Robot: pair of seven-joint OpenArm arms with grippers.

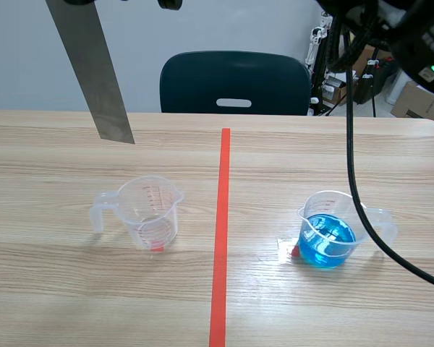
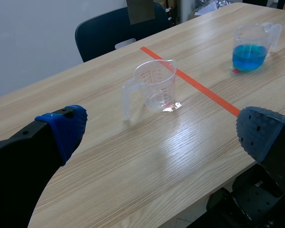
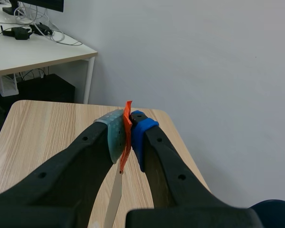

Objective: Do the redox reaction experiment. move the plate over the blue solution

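A long grey metal plate (image 1: pixel 94 72) hangs tilted above the table's far left, its lower end over the wood beyond the empty clear measuring cup (image 1: pixel 148 211). My right gripper (image 3: pixel 127 135) is shut on the plate's upper end, where an orange strip sticks out; the plate's thin edge (image 3: pixel 113 204) runs down below the fingers. The cup of blue solution (image 1: pixel 329 235) stands right of the red line, far from the plate. My left gripper (image 2: pixel 161 130) is open and raised, holding nothing, with the empty cup (image 2: pixel 154 85) ahead of it and the blue cup (image 2: pixel 250 47) further off.
A red tape line (image 1: pixel 221 238) splits the table down the middle. A black cable (image 1: pixel 354 181) from the raised right arm hangs across the blue cup. A dark chair (image 1: pixel 233 83) stands behind the table's far edge.
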